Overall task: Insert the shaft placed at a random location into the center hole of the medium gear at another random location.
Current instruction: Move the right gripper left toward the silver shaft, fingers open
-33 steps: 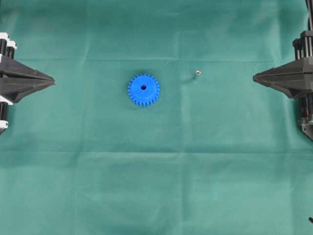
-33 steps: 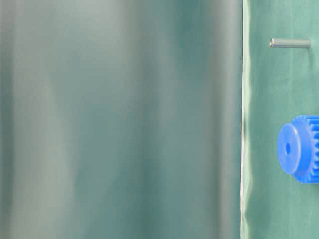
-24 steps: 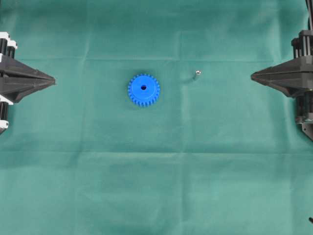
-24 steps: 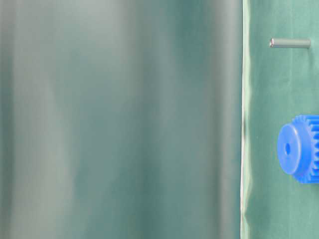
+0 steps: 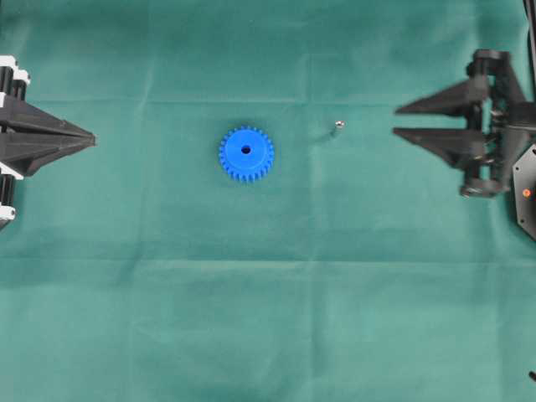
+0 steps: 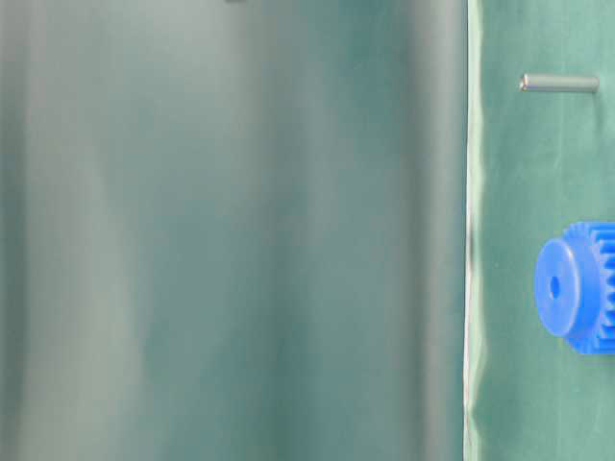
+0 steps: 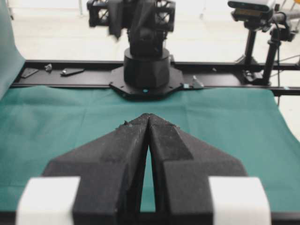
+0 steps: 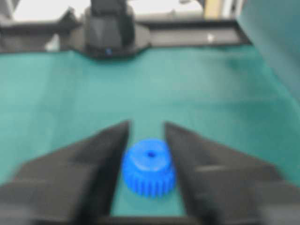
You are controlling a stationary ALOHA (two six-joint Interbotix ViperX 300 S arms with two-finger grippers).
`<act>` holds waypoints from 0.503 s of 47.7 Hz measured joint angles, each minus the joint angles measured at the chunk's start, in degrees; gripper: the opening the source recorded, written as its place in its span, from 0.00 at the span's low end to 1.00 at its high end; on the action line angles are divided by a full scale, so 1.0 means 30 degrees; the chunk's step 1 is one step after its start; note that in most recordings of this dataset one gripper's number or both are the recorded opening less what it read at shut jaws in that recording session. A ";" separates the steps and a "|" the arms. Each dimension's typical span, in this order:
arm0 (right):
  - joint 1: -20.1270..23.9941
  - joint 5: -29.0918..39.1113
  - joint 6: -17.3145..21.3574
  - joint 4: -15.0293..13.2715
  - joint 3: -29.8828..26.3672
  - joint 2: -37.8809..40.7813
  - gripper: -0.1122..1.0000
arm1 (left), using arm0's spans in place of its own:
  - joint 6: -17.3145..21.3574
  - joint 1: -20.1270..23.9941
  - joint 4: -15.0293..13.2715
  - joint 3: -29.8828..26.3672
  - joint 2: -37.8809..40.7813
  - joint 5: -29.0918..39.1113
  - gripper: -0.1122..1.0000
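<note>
The medium gear, a bright blue toothed wheel, lies flat on the green cloth left of the middle, its dark center hole facing up. The shaft, a tiny silvery pin, stands to the gear's right. My right gripper is open, its tips pointing left, a short way right of the shaft and holding nothing. In the right wrist view the gear shows far off between the spread fingers of that gripper; the shaft is hidden there. My left gripper is shut and empty at the left edge, its tips pressed together.
The green cloth covers the whole table. The table-level view shows the shaft and the gear beside a blurred fold of cloth. The right arm's black base stands at the far table edge, a camera stand beside it.
My right gripper has opened from shut and moved left toward the shaft. The left gripper, the gear and the shaft have not moved.
</note>
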 measured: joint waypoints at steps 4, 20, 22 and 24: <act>-0.0469 -0.1025 0.0000 -0.0029 0.0029 0.1904 0.89 | 0.0000 0.0000 0.0029 0.0000 0.0000 0.0000 0.10; -0.1641 -0.4453 -0.0029 0.0000 -0.0029 0.8174 0.88 | 0.0000 0.0000 0.0000 0.0000 0.0000 0.0205 0.10; -0.1758 -0.4863 0.0000 0.0029 -0.0059 0.8848 0.88 | 0.0029 0.0000 0.0029 0.0029 0.0000 0.0205 0.10; -0.1846 -0.5215 -0.0029 0.0059 -0.0088 0.9521 0.88 | 0.0000 0.0000 0.0029 0.0029 0.0000 0.0205 0.10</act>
